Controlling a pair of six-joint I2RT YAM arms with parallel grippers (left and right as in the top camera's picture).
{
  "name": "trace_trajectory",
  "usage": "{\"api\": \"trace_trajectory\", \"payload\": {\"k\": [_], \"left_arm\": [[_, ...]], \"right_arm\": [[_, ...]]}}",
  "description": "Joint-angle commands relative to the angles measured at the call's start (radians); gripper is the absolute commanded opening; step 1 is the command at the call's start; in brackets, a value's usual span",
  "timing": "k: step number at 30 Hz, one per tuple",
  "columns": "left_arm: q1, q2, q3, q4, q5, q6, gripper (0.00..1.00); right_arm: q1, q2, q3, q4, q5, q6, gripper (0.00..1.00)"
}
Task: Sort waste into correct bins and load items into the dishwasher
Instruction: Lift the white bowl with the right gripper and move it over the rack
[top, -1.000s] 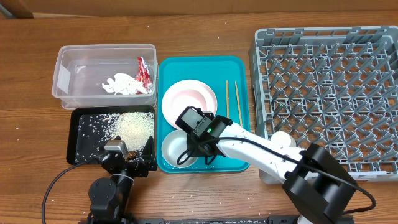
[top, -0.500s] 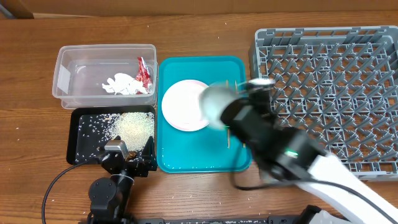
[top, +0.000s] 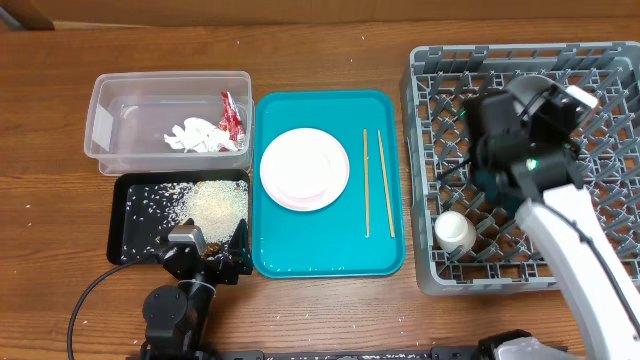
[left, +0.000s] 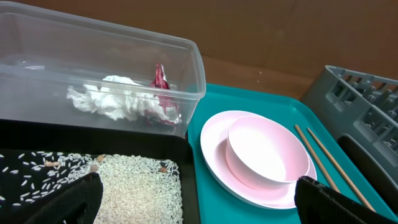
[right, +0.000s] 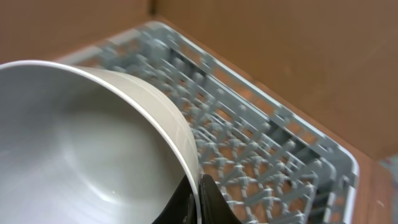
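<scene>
Bowl (right: 81, 143): pale, tilted, above the dish rack (right: 261, 155); your right gripper (right: 198, 198) pinches its rim. Cup (top: 453, 231): upright in the rack's near left corner. Your left gripper (left: 196, 208): spread wide, holding nothing, at the black tray (top: 116, 225)'s near edge.

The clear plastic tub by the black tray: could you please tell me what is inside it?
The clear tub holds a crumpled white napkin and a red wrapper, side by side near the end next to the teal tray. Anything beneath the napkin is covered.
</scene>
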Motion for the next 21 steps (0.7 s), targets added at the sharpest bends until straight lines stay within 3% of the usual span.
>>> {"api": "trace_trajectory", "payload": {"k": [1,10,21], "left_arm": [[-0.006,-0.012,-0.005,0.005,0.007,0.004,1.0],[-0.006,-0.012,-0.005,0.005,0.007,0.004,1.0],[-0.006,-0.012,-0.005,0.005,0.007,0.004,1.0]], "right_arm": [[-0.074,0.075,-0.008,0.015,-0.054,0.001,0.04],[-0.079,0.287,-0.008,0.021,-0.017,0.0,0.04],[0.033,0.342,-0.008,0.008,-0.012,0.0,0.04]]}}
